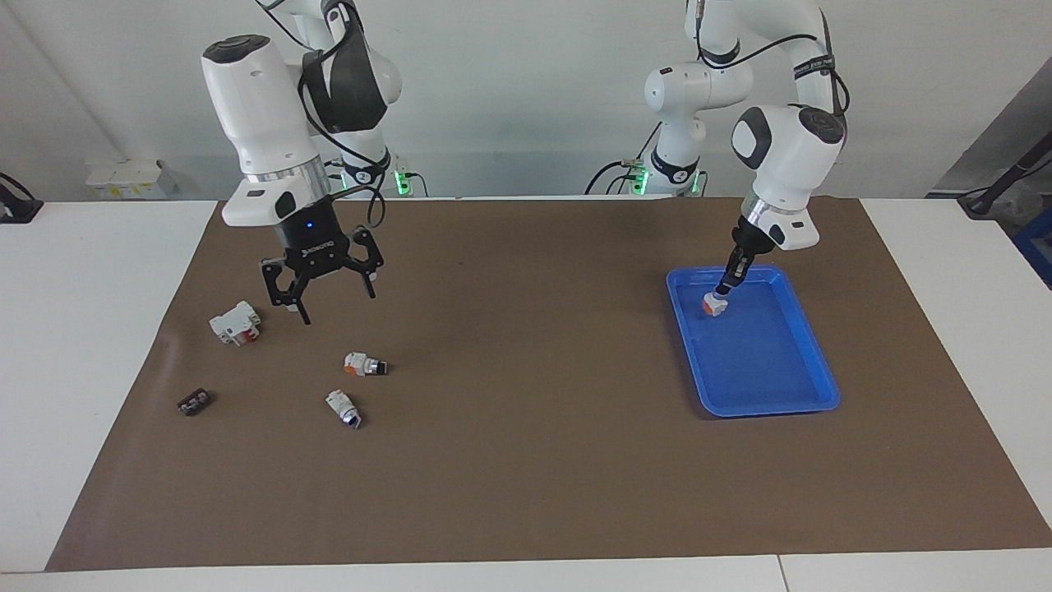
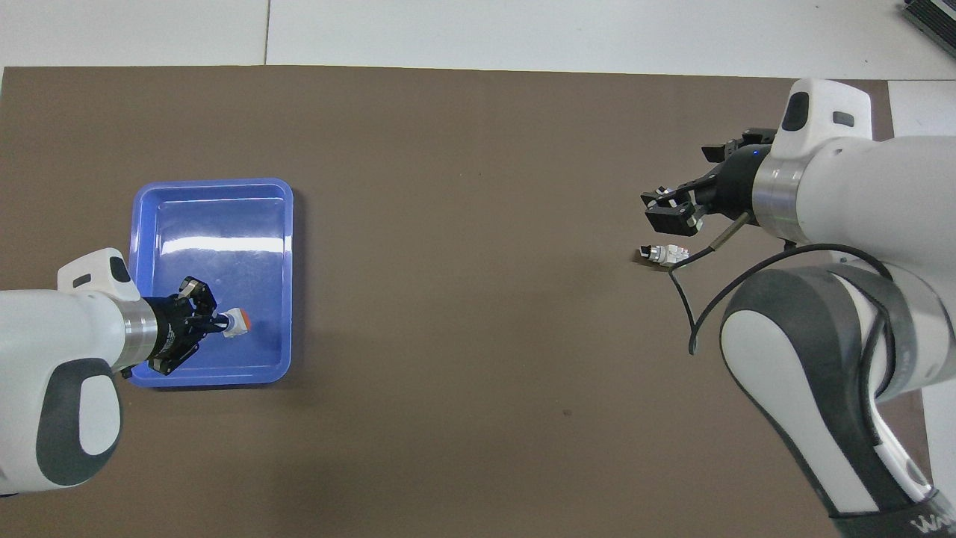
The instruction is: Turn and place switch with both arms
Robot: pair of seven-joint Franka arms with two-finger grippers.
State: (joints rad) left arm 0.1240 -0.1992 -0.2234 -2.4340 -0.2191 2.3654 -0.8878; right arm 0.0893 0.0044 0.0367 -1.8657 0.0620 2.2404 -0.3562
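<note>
The left gripper (image 1: 726,289) clasps an orange-ended switch (image 1: 712,307) standing in the blue tray (image 1: 809,402). The right gripper (image 1: 323,289) hangs with fingers spread over the brown mat (image 1: 526,460). Below it lie four loose parts: a second orange-ended switch (image 1: 364,364), a green-ended switch (image 1: 343,408), one larger white block (image 1: 234,322) and one small dark piece (image 1: 194,402).
</note>
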